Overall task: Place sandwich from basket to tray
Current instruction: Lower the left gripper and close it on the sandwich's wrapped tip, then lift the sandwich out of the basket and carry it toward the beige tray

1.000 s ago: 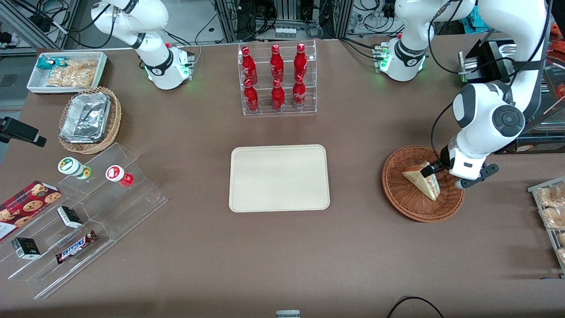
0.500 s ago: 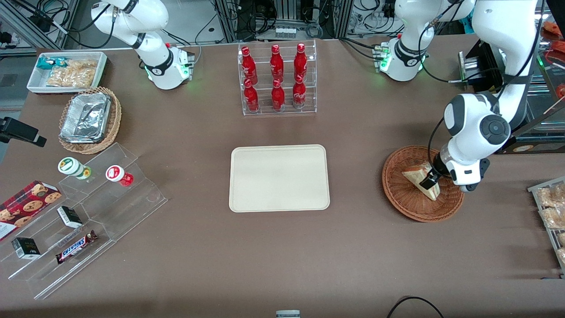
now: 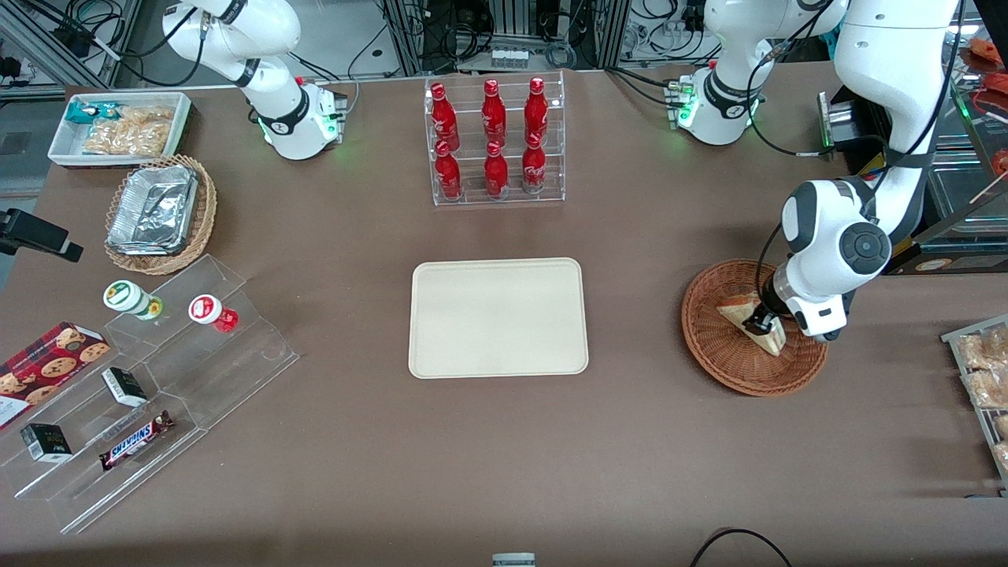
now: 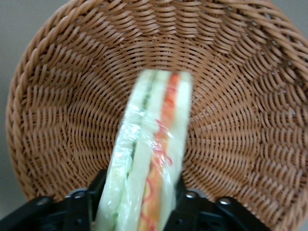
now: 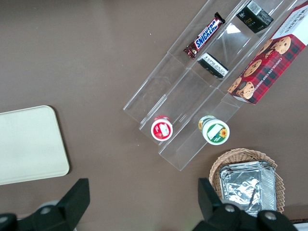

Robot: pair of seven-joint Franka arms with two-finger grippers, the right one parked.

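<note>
Centrally on the table (image 3: 630,441) lies the bare tray (image 3: 498,318); toward the working arm's end, the basket (image 3: 728,364) holds the sandwich (image 4: 149,159); the hand (image 3: 762,323) straddles it, fingers (image 4: 79,211) beside the bread, contact unclear, wedge partly hidden.

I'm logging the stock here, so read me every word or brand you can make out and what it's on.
"SNICKERS": on the chocolate bar in the clear stepped display.
Red bottles, cookie box, two lidded cups: print too small to read.
Sandwich, straddled by the gripper in the basket: no text.
</note>
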